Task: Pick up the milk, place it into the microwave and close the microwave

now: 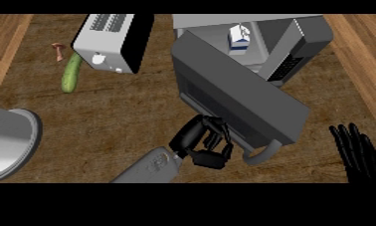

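A white and blue milk carton [238,37] stands upright inside the grey microwave [308,36] at the upper right. The microwave's dark door [235,93] is swung partway out toward me, with its curved handle [262,156] at the near end. My left hand [202,143] rests against the door's outer face near the handle, fingers curled and holding nothing. My right hand [356,153] stays at the lower right edge, fingers straight and up, apart from everything.
A white toaster [110,41] stands at the upper left. Next to it lie a green cucumber [71,73] and a small mushroom [58,50]. A grey round pan or bowl rim [18,140] shows at the left edge. Wooden strips border the counter on both sides.
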You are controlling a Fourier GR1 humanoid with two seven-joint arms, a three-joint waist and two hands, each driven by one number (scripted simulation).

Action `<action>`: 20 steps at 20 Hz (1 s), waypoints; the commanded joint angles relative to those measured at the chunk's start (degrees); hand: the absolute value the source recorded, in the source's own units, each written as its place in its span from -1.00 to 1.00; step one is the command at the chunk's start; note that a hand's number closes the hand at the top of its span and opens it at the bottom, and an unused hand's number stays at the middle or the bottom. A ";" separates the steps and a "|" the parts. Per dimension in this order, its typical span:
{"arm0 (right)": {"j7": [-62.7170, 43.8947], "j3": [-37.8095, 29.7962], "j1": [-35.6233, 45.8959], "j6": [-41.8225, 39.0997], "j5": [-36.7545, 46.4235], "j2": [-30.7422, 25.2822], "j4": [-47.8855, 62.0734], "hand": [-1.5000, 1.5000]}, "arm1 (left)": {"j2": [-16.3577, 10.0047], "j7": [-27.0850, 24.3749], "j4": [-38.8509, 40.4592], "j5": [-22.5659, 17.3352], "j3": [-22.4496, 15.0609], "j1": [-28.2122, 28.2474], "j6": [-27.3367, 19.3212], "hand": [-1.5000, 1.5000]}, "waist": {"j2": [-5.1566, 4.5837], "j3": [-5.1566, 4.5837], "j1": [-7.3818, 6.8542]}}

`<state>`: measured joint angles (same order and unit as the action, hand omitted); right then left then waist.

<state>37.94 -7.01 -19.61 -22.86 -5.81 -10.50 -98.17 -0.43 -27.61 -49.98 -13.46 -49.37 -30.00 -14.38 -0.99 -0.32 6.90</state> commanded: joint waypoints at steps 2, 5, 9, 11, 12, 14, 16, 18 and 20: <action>-2.32 0.32 -2.27 -2.43 -2.92 -0.96 -5.74 -1.00 | 0.41 -3.14 -1.15 -7.37 -5.13 -0.84 -4.89 1.00 | -0.23 -0.07 1.65; -5.23 1.90 -0.28 -3.61 -3.91 -1.66 -7.58 -1.00 | 0.41 -2.58 -1.81 -11.12 -4.63 -3.95 -5.97 1.00 | -0.76 -0.18 3.14; -7.19 1.10 0.64 -4.23 -4.72 -3.54 -9.30 -1.00 | 0.41 -3.03 -3.78 -15.60 -4.98 -5.88 -11.77 1.00 | -0.75 -0.12 3.63; -8.17 0.67 1.02 -4.53 -4.44 -4.83 -9.78 -1.00 | 0.41 -4.69 -3.63 -16.78 -4.52 -6.20 -15.00 1.00 | -1.02 -0.17 4.38; -7.89 -0.31 0.37 -4.75 -4.57 -5.62 -10.57 -1.00 | 0.41 -3.88 -3.18 -18.37 -3.12 -6.89 -16.23 1.00 | -1.01 -0.17 5.35; -8.87 -1.59 1.62 -5.13 -5.89 -6.94 -11.38 -1.00 | 0.42 -3.46 -3.63 -21.04 -2.09 -7.92 -18.85 1.00 | -1.06 -0.16 5.32; -9.29 -2.35 2.01 -4.88 -6.71 -7.18 -12.34 -1.00 | 0.42 -3.93 -2.81 -21.94 -3.17 -9.04 -20.97 1.00 | -1.05 -0.11 6.15; -9.81 -2.93 2.62 -5.26 -7.80 -7.78 -12.50 -1.00 | 0.42 -2.38 -2.77 -24.30 -2.65 -10.96 -22.39 -1.00 | -1.25 -0.07 7.09; -10.37 -3.90 3.59 -5.21 -8.42 -8.50 -11.64 -1.00 | 0.43 -2.60 -0.88 -25.65 -1.88 -12.61 -22.96 -1.00 | -1.82 -0.02 7.25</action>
<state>28.40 -9.37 -17.05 -27.71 -12.77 -17.69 -109.61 -0.07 -30.12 -51.93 -36.08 -52.37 -39.78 -34.44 -2.43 -0.38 13.08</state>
